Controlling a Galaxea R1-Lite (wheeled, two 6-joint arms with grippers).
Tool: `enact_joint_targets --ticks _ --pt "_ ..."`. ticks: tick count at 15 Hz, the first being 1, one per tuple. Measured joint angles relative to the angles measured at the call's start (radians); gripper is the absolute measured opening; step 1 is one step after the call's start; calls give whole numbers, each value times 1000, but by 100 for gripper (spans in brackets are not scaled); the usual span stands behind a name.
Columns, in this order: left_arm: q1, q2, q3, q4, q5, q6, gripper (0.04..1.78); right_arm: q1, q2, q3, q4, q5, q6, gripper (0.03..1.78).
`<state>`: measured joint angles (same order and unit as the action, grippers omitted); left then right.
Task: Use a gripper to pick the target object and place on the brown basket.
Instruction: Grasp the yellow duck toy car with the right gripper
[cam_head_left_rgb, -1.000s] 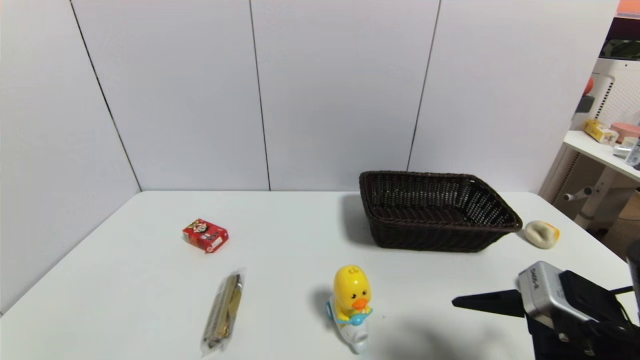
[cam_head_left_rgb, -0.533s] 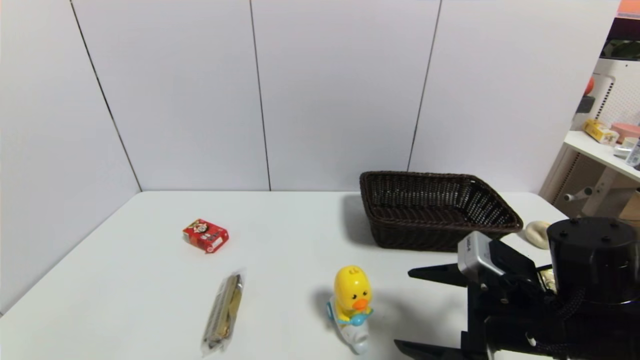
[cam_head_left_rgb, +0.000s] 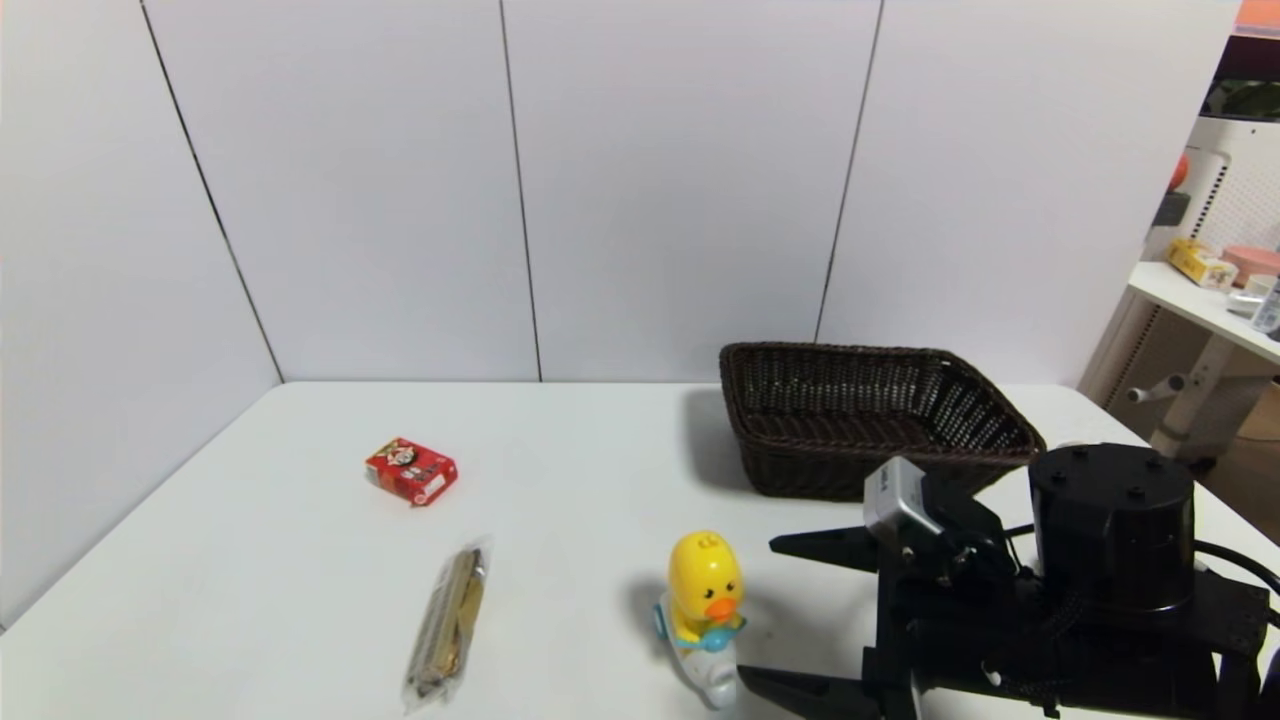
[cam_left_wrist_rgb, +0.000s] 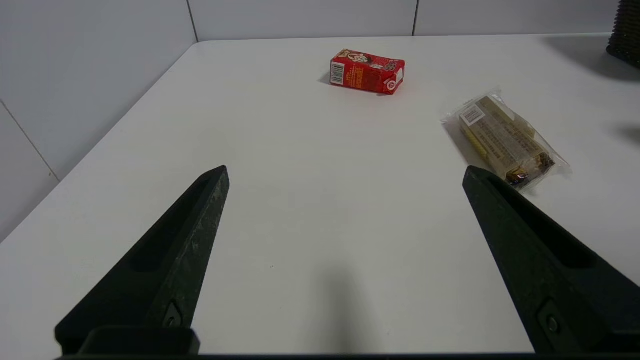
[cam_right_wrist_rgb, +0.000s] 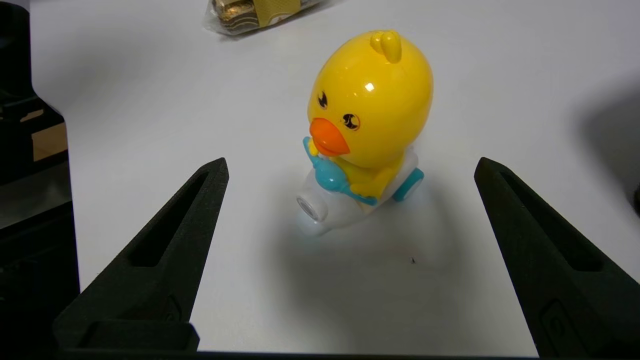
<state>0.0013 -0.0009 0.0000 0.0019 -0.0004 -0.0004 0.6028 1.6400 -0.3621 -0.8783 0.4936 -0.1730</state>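
Observation:
The yellow duck toy (cam_head_left_rgb: 703, 600) stands upright on its white-blue scooter base near the table's front edge. My right gripper (cam_head_left_rgb: 757, 612) is open just right of it, low over the table, with one finger on either side of the duck's line. In the right wrist view the duck (cam_right_wrist_rgb: 370, 100) faces the gripper (cam_right_wrist_rgb: 350, 165), its base just beyond the fingertips (cam_right_wrist_rgb: 210, 190), untouched. The brown basket (cam_head_left_rgb: 800, 470) sits behind, empty. My left gripper (cam_left_wrist_rgb: 346, 172) is open and empty over bare table, out of the head view.
A red box (cam_head_left_rgb: 411, 471) lies at mid-left and a clear-wrapped snack packet (cam_head_left_rgb: 446, 622) at front left; both also show in the left wrist view, box (cam_left_wrist_rgb: 367, 71) and packet (cam_left_wrist_rgb: 505, 140). A shelf with clutter (cam_head_left_rgb: 1200, 290) stands off the table's right.
My right arm has moved left across the table's front, from the right edge to beside the duck, and now hides the beige lump. The duck has not moved.

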Motion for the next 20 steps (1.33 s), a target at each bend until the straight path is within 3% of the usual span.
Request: enact_joint_targets --ticks 8,12,20 --pt "0 0 0 0 0 0 169 10 60 -24 -2 0 14 170" --pt "0 0 0 0 0 -1 169 13 113 -30 -58 1 43 170" --pt "0 0 0 0 0 0 169 34 192 42 -309 -2 53 170"
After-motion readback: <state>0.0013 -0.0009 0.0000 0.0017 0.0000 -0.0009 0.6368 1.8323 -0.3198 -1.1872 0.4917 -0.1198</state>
